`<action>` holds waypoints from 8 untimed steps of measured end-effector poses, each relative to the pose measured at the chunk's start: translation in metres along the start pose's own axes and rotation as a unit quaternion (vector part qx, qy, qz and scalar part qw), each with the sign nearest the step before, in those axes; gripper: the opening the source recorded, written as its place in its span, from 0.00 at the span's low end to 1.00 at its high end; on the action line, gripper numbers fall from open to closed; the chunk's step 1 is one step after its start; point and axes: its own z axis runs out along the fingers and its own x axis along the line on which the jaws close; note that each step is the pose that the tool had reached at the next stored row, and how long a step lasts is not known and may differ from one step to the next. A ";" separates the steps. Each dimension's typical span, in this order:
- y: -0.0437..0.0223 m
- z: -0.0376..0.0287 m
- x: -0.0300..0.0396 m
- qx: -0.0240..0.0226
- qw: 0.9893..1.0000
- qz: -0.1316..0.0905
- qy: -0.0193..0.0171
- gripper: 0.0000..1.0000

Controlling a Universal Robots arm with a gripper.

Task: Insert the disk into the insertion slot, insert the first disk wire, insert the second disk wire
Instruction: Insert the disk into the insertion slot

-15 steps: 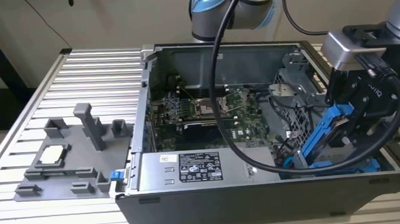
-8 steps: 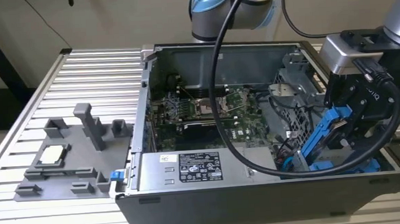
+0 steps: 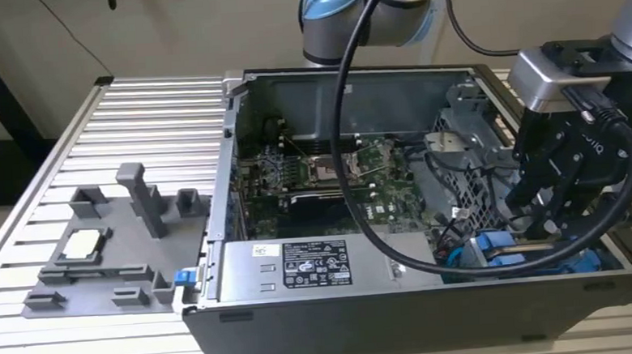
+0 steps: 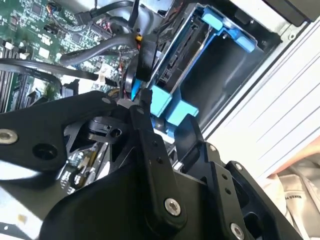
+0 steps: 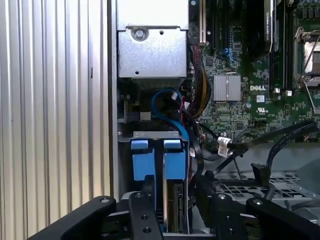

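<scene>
Disk [image 5: 176, 202] in insertion slot [image 5: 155, 134] — first wrist view; end effector [image 3: 537, 224] above — exterior view.

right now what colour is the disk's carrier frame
The disk's carrier frame is bright blue, clearest in the first wrist view.

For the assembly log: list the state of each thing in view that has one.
Grey metal computer case: lying flat, side panel off.
Silver-grey disk in bright blue plastic carrier: seated in the narrow grey metal cage slot.
Black pincer: just above that carrier.
Grey plastic fixture tray: holding one small square part.
</scene>
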 end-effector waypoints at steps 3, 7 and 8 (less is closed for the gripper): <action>0.0005 -0.0124 -0.0003 0.000 1.000 0.000 0.000 0.47; 0.0012 -0.0301 -0.0008 0.000 1.000 0.000 0.001 0.47; 0.0014 -0.0337 -0.0009 0.000 1.000 0.000 0.001 0.47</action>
